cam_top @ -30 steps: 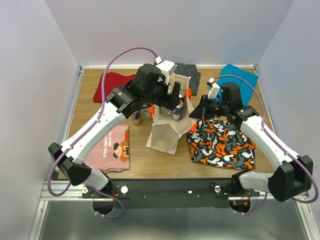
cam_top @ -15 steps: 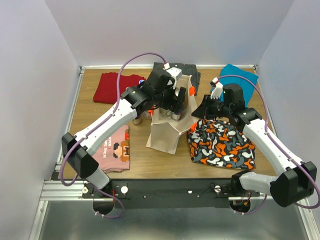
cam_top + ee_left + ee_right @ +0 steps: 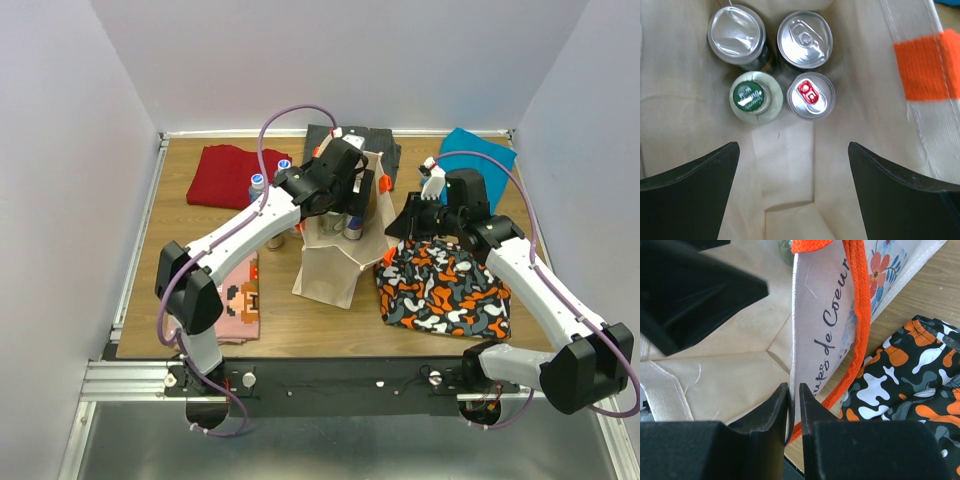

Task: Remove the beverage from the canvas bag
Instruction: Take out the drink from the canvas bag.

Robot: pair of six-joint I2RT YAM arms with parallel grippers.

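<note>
The beige canvas bag [image 3: 330, 270] stands open mid-table, with orange pieces at its rim. In the left wrist view its floor holds two silver cans [image 3: 736, 33] [image 3: 804, 39], a can with a red tab [image 3: 811, 95] and a green-capped bottle [image 3: 753, 96]. My left gripper [image 3: 792, 150] is open and empty, looking at a slant down into the bag above the drinks; it sits over the bag's mouth [image 3: 345, 205]. My right gripper [image 3: 794, 387] is shut on the bag's right rim [image 3: 825, 315] and holds it upright [image 3: 398, 228].
Two bottles [image 3: 258, 185] stand left of the bag beside a red folded shirt [image 3: 225, 165]. A pink printed shirt [image 3: 235, 300] lies front left, a camouflage cloth [image 3: 445, 290] front right, a teal cloth [image 3: 480, 150] and a dark garment [image 3: 385, 148] at the back.
My left gripper has moved down at the bag's mouth. The bottles left of the bag have come into view. My right gripper has kept its hold.
</note>
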